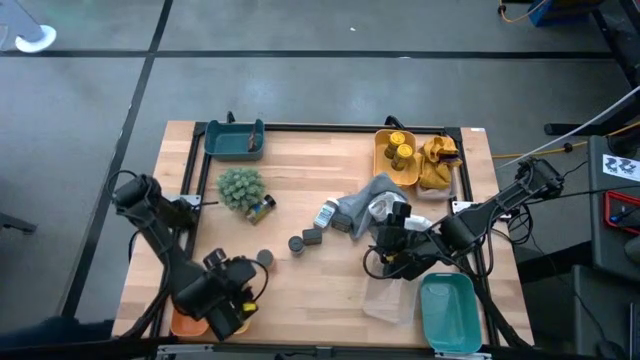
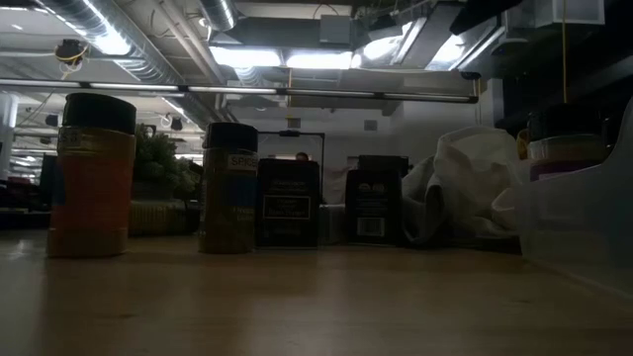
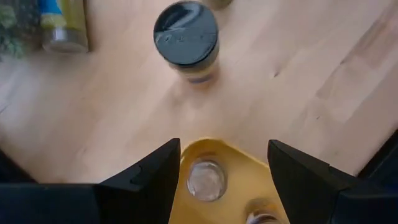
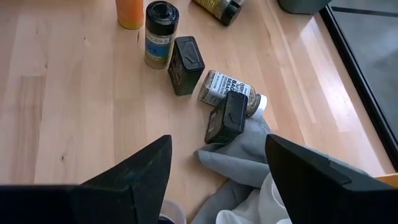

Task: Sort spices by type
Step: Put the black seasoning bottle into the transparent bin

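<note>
Spices stand mid-table: a black-lidded jar [image 4: 160, 34], whose label reads "SPICE" in the low view, just beside a dark tin [image 4: 186, 64]. A second tin [image 4: 226, 116] touches a lying white-capped jar [image 4: 230, 92]; its print is unreadable. Left gripper [image 3: 224, 165], fingers released and empty, hovers over a yellow tray [image 3: 233, 168] holding a clear jar [image 3: 205, 180]. Right gripper [image 4: 217, 162], fingers spread and empty, hangs above the grey cloth [image 4: 239, 155].

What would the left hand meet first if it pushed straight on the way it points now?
Probably the dark-lidded spice jar standing upright on the table ahead. The open left hand hovers over a yellow tray holding a clear-lidded jar. Depth is unclear, so it may pass above the jar.
</note>
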Controlling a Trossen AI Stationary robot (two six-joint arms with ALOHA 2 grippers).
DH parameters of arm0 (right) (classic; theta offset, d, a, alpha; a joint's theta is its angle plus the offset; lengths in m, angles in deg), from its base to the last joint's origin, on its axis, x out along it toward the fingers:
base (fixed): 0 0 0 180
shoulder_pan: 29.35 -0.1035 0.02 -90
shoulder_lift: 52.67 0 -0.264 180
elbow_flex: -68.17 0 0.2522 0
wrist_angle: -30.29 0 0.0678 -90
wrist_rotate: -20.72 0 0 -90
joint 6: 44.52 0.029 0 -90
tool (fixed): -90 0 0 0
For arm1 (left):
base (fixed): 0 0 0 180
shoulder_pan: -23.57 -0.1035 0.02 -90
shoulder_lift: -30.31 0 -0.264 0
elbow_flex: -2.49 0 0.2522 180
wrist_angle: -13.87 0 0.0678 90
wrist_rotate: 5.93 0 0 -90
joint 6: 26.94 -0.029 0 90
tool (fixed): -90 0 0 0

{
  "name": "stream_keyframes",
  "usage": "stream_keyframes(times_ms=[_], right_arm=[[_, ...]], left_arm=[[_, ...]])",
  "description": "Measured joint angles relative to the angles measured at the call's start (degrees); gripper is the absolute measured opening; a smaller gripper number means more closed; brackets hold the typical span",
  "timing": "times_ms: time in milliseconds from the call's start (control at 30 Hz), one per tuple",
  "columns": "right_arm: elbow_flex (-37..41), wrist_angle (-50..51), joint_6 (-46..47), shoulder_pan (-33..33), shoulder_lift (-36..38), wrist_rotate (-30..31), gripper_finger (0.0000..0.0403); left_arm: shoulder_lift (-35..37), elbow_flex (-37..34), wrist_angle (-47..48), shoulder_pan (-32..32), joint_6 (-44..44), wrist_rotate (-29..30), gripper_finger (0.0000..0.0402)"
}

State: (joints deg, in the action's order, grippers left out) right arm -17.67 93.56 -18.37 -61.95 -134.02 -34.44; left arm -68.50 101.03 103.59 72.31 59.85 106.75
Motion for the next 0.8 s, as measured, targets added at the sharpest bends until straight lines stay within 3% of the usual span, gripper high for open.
stream_keyframes(times_ms=[167,467,800], right_arm=[[0.0,-0.1,-1.2,0.0,0.0,0.5,0.0257],[0.0,-0.2,-1.1,0.0,0.0,0.1,0.0257],[0.0,-0.2,-1.0,0.0,0.0,0.1,0.0257]], left_arm=[[-1.1,0.0,-1.0,2.9,1.1,4.8,0.0223],[-5.3,0.0,-2.4,4.2,-3.6,5.1,0.0223],[-8.4,0.0,5.7,2.5,2.6,3.7,0.0223]])
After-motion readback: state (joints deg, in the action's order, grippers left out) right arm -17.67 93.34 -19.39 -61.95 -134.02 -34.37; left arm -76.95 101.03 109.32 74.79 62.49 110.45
